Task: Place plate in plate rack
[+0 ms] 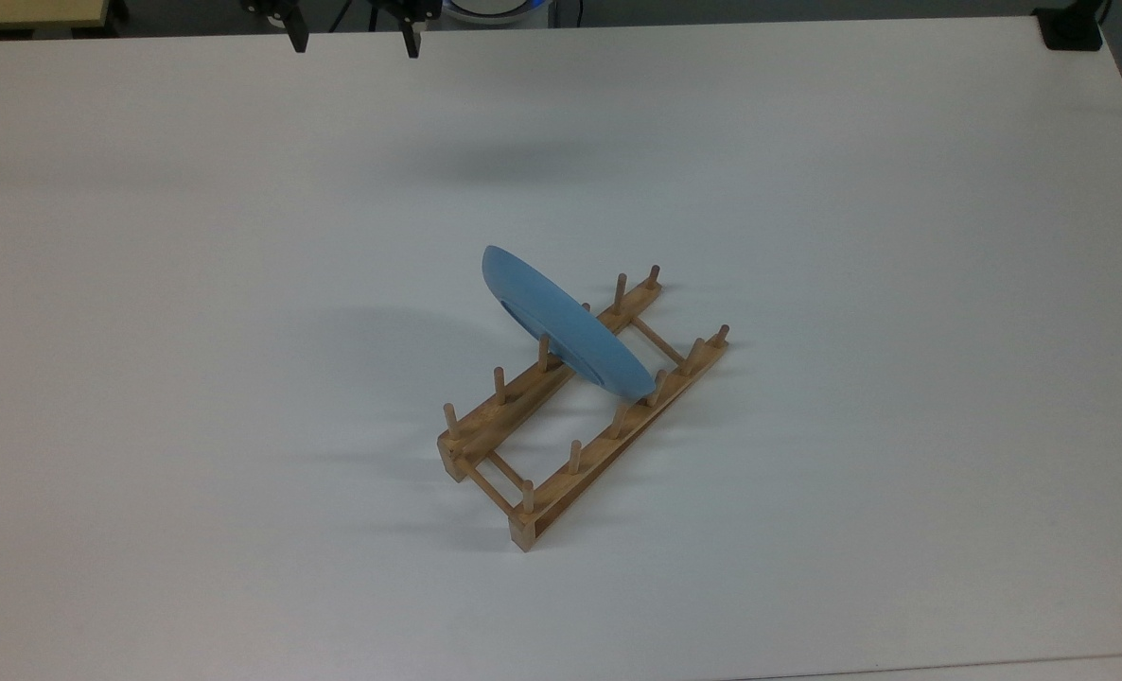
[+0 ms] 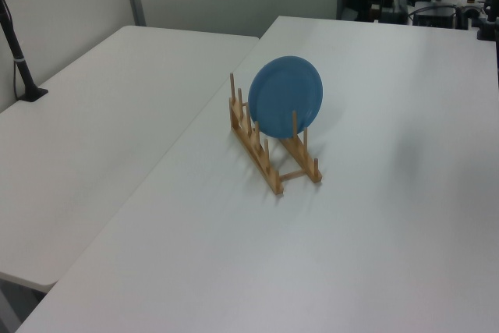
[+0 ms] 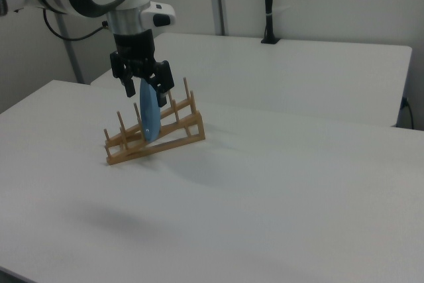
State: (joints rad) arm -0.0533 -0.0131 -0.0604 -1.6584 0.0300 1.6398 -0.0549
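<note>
The round light-blue plate (image 1: 566, 326) stands on edge between pegs of the light-brown wooden rack (image 1: 580, 416). The gripper (image 1: 353, 38), jaws open and empty, sits well beyond the rack; best retreat high, clear of the plate.

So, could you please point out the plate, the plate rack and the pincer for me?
plate (image 2: 285, 95): left view, middle of its round blue face.
plate rack (image 1: 587, 462): top view, on the nearer wooden rail.
pincer (image 1: 351, 40): top view, midway between its two black fingertips.

Plain light-blue plate (image 1: 569, 326), light-brown wooden rack (image 1: 561, 445), white table (image 1: 902, 284), seemingly black tool (image 1: 351, 45).
</note>
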